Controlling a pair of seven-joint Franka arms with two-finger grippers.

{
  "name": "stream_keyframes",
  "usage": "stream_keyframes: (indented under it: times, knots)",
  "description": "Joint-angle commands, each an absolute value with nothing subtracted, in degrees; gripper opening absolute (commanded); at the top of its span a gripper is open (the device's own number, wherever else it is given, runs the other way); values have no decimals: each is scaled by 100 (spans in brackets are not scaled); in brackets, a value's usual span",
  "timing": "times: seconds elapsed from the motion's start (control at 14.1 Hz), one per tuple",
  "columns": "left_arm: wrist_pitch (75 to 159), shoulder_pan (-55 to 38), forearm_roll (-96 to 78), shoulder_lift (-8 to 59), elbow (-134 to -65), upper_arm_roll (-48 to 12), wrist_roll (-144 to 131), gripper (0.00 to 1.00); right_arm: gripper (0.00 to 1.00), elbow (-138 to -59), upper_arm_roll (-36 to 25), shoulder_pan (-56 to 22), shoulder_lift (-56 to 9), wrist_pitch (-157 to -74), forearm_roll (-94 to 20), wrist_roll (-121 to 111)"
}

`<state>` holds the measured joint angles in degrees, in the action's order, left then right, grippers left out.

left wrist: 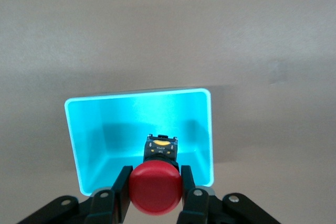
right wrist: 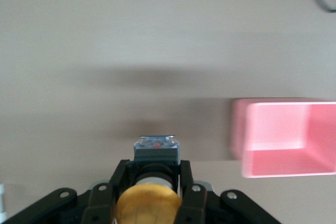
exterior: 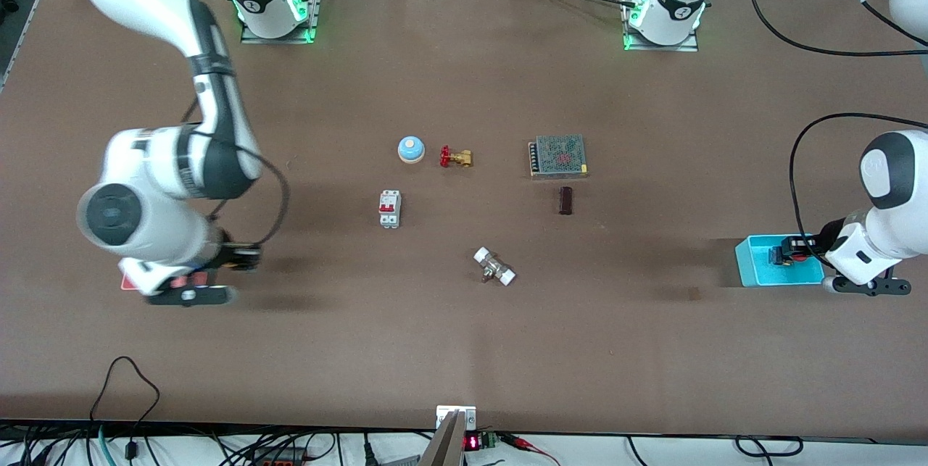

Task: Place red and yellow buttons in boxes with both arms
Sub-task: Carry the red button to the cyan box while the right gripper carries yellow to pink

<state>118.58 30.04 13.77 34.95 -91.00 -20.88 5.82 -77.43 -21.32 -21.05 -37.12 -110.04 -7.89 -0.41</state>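
Gripping the red button (left wrist: 155, 188) between closed fingers, the left gripper (left wrist: 155, 195) hangs over the cyan box (left wrist: 89, 145); the right gripper (right wrist: 148, 195) clamps the yellow button (right wrist: 148, 205) beside the pink box (right wrist: 286, 137).

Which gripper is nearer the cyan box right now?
Left. The left gripper holds the red button right over the cyan box. The right gripper, carrying the yellow button, is at the right arm's end, beside the pink box.

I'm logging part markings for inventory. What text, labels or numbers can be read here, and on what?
No text can be read.
red button, held in the left claw: yellow label on its black body, too small to read.
yellow button, held in the right claw: markings blurred.
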Motion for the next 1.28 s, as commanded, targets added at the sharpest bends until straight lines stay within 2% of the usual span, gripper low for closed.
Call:
stream_keyframes:
  times: [0.0,0.21,0.35,0.57,0.71,0.85,1.06,1.21]
  knots:
    - [12040,3032,1450,3813,-8982,-2118,712,34,23,-7743,-2109,-1479,-3709,-10838,-896,-763]
    - [12225,3041,1468,3972,-8991,-2101,712,37,23,-7796,-2109,-1021,-3761,-10714,-888,-1229]
    - [12287,3041,1511,4060,-8991,-2101,712,46,23,-7805,-2101,-853,-3936,-10766,-888,-1292]
    - [12322,3024,1512,4017,-8982,-2109,651,67,23,-7805,-2074,-738,-4218,-10994,-975,-1275]
    - [12279,2997,1520,3929,-8913,-2144,624,70,23,-7805,-2074,-747,-4297,-11065,-1098,-1283]
    - [12200,2953,1512,3623,-8903,-2180,519,71,23,-7796,-2065,-756,-4403,-11240,-1099,-1274]
    - [11875,2725,1521,3140,-8947,-2188,300,83,23,-7796,-2057,-756,-4587,-11373,-1107,-1239]
    - [11595,2550,1521,2797,-8974,-2188,80,87,23,-7805,-2057,-773,-4632,-11373,-1107,-1213]
